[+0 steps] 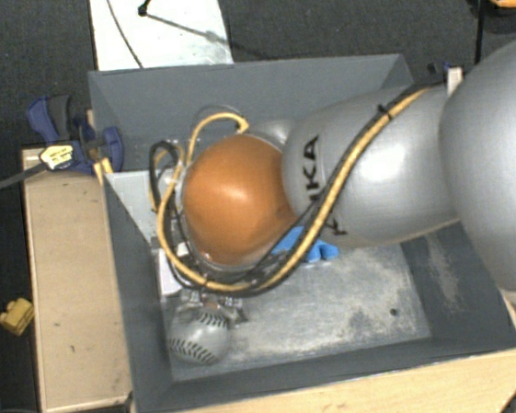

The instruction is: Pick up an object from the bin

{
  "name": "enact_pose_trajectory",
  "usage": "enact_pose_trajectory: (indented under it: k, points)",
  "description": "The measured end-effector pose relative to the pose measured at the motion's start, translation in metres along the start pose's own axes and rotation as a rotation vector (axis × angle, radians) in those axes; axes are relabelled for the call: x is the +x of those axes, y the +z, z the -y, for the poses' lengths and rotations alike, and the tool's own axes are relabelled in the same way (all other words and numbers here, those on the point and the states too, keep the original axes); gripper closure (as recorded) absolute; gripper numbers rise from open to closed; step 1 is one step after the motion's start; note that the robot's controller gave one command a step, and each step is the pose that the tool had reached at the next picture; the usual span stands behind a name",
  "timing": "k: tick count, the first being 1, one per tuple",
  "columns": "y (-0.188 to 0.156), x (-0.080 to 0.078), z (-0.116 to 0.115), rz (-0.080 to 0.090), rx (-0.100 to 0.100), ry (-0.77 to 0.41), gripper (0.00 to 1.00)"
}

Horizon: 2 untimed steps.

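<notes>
My pincer (pixel 211 305) hangs over the grey stitched ball (pixel 198 344) (lower-left corner of the bin (pixel 305 372)). I cannot tell its spread, so I'd centre first.

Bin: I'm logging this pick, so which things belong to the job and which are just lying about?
Job:
grey ball, bottom-left corner, nearest the arm
bin

Lying about:
blue thing, half under the arm
small yellow thing, outside the bin

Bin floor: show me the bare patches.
The widest bare floor runs along the near wall, from the grey stitched ball to the right wall, below the blue piece. The near left corner is crowded: the claw hangs just above the ball.
</notes>
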<state>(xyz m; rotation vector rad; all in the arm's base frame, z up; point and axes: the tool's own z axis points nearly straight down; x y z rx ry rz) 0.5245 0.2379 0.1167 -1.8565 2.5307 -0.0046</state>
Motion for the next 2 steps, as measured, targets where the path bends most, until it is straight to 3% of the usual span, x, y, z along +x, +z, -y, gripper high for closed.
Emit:
enact_pose_trajectory:
  k: [2]
  points:
    - [-0.033, 0.0, -0.001, 0.001, -0.004, 0.001, 1.0]
